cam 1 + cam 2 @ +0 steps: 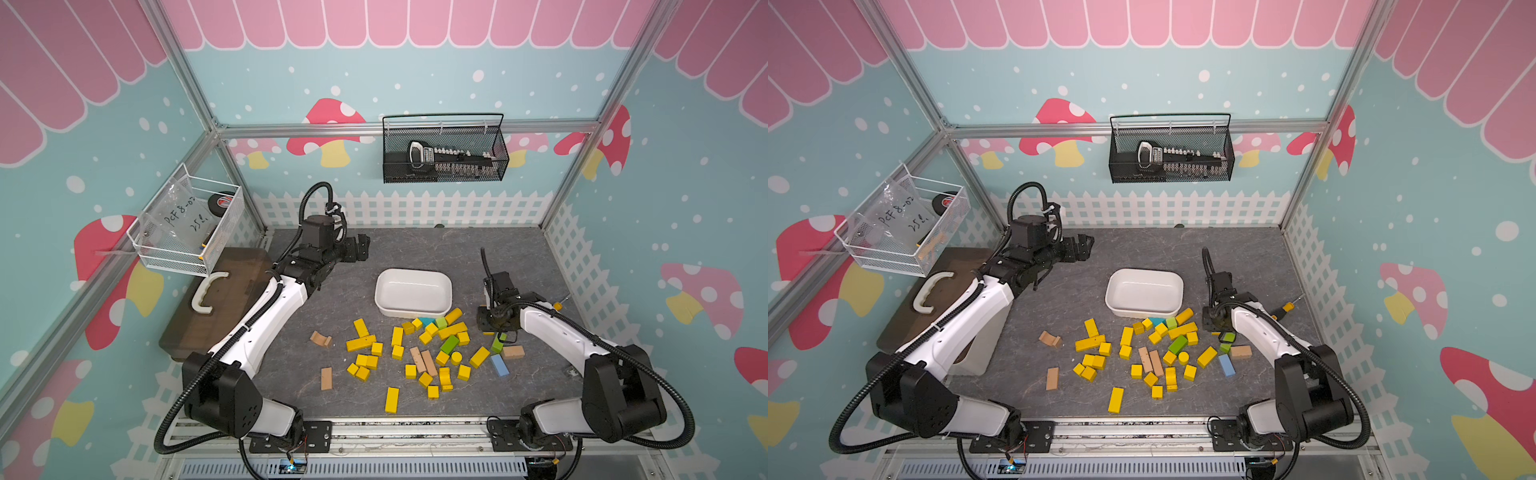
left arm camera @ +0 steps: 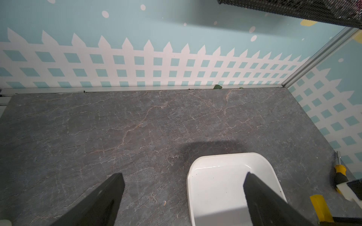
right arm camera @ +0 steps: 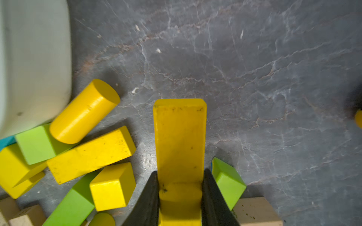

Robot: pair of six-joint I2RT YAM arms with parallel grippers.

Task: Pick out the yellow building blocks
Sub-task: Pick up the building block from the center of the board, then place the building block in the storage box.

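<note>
Right jaws: closed on a yellow bar [image 3: 179, 137], black fingers [image 3: 148, 195] pressed on its two long sides, low over the counter [image 3: 274, 78] at the right edge of the heap.
Held bar: bright yellow paint, long and flat, rounded corners at the free end, dark scuffs and specks on top; resting on the counter or lifted, impossible to tell.
Beside the grip: green block [image 3: 228, 182] just beside one finger, tan block [image 3: 256, 211] next to that.
Nearest yellow pieces: long bar [image 3: 91, 154], cube [image 3: 112, 187] and lying cylinder [image 3: 84, 111], the cylinder touching the dish wall.
Left jaws: spread wide, holding nothing, above the far left of the counter, well apart from the blocks.
Yellow building blocks [image 1: 360, 343]: scattered over the near centre of the counter, between the two arms; cubes, longer bars, one upright cylinder [image 1: 456, 357]; glossy, saturated yellow.
Mixed in: green bar [image 1: 449, 344], tan bars [image 1: 424, 360], light blue block [image 1: 499, 365].
White dish [image 1: 415, 272]: centre of the counter, just far of the heap.
</note>
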